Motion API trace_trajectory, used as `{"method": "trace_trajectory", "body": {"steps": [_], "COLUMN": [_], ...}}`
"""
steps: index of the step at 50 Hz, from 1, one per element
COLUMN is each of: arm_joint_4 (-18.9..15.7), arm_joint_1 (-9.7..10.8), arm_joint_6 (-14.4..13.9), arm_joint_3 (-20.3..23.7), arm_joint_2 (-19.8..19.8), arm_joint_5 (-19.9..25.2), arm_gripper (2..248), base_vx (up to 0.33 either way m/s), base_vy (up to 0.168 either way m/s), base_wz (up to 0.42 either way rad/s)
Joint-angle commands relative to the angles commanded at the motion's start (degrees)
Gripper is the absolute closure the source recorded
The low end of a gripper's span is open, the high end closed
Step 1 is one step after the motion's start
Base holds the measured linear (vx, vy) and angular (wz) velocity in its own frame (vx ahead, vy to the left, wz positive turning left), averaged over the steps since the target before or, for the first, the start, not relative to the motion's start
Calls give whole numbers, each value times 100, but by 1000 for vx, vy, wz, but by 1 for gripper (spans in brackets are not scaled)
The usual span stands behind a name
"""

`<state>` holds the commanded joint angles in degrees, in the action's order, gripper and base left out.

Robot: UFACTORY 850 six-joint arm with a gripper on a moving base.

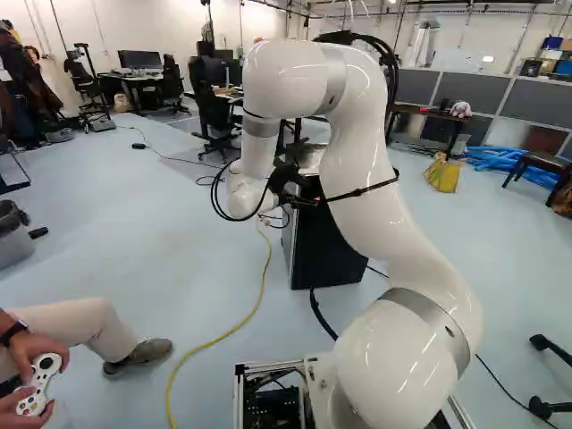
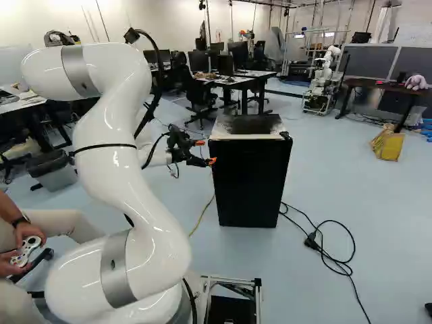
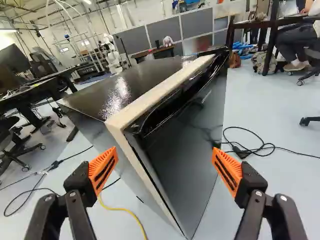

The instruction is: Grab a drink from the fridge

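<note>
- Gripper (image 2: pixel 206 152): 2 fingers wide apart, orange pads (image 3: pixel 103 170) facing each other, nothing clamped
- Fridge (image 2: pixel 248 179): black, upright on floor (image 2: pixel 337 175), ahead of base, partly behind arm (image 1: pixel 362 170) in left base view
- Wrist view: near corner of fridge ahead of gripper, showing between the 2 fingers; door looks shut, inside hidden
- Right base view: gripper near upper left edge of fridge front, below top level, can't tell if touching
- Yellow cable (image 1: pixel 219 338) on floor, runs toward fridge; black cable (image 2: pixel 337 263) looped right of fridge in right base view
- Another robot (image 2: pixel 322 81) well behind fridge, beside dark table (image 2: pixel 385 86)
</note>
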<state>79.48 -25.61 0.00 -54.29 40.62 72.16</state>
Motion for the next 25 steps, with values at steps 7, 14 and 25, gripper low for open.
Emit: {"method": "trace_trajectory", "body": {"steps": [7, 14, 25], "arm_joint_4": [0, 0, 0], "arm_joint_1": [32, 43, 43], "arm_joint_6": [0, 0, 0], "arm_joint_3": [-3, -4, -4], "arm_joint_2": [1, 2, 2], "arm_joint_5": [0, 0, 0], "arm_gripper": [3, 3, 3], "base_vx": [0, 0, 0], "base_vy": [0, 0, 0], "base_wz": [0, 0, 0]}}
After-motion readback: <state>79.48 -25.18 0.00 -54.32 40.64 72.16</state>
